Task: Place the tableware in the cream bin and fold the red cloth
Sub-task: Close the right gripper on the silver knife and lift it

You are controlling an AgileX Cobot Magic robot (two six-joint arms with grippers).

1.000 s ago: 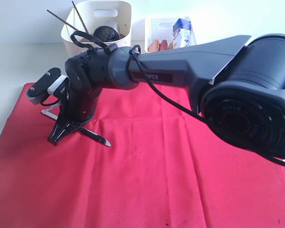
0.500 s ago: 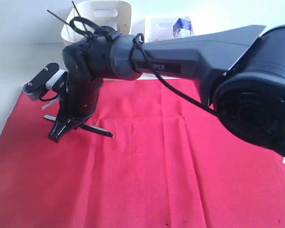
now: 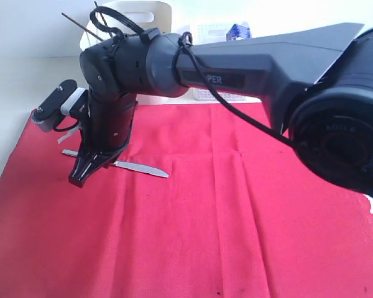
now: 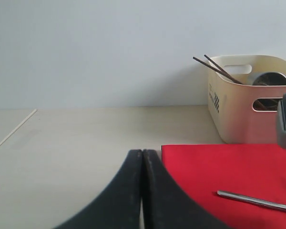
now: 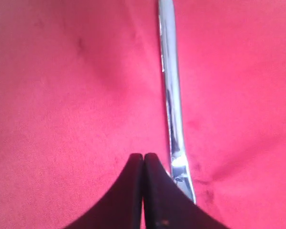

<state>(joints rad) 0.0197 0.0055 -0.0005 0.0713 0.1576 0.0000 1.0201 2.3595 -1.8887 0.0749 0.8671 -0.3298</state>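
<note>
I saw the right gripper (image 5: 143, 158) with jaws together and empty, low over the red cloth (image 3: 205, 236) just beside the silver table knife (image 5: 168, 71), while the left gripper (image 4: 142, 155) sat jaws together too.

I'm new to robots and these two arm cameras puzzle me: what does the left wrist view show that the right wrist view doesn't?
Only the left wrist view: the cream bin with dark chopsticks poking out, the pale table and the wall. Only the right wrist view: the right pincer, shut, with the silver knife beside it. Both: the red cloth and that knife.
</note>
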